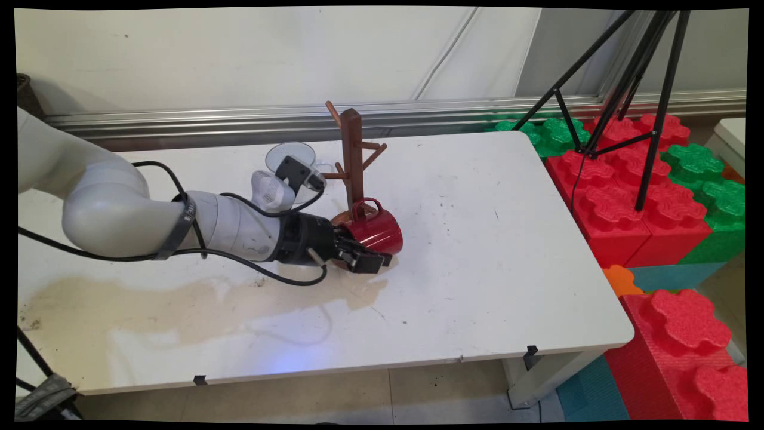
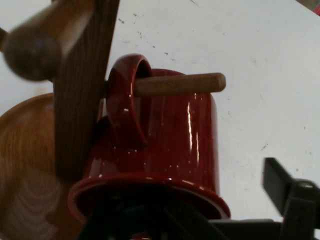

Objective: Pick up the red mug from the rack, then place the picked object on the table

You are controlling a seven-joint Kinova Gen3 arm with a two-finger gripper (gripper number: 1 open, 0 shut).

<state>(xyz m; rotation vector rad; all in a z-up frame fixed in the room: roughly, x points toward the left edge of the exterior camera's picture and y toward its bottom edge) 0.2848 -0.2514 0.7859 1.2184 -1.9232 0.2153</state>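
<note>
- Claw (image 1: 364, 258) — low at the rack's foot, one finger inside the red mug (image 1: 377, 232), pinching its rim
- Red mug — on its side, handle threaded over a peg of the wooden mug tree (image 1: 352, 156) on the desk (image 1: 489, 251)
- Risk — a sideways pull could topple the tree; a loose pinch could let the mug slide off

We see the mug tree (image 1: 352, 158) standing mid-tabletop (image 1: 489, 251). The mug (image 1: 377, 232) hangs sideways on its low peg (image 2: 180, 84), right of the post. The end effector (image 1: 364, 258) sits left, seemingly touching the rim.
</note>
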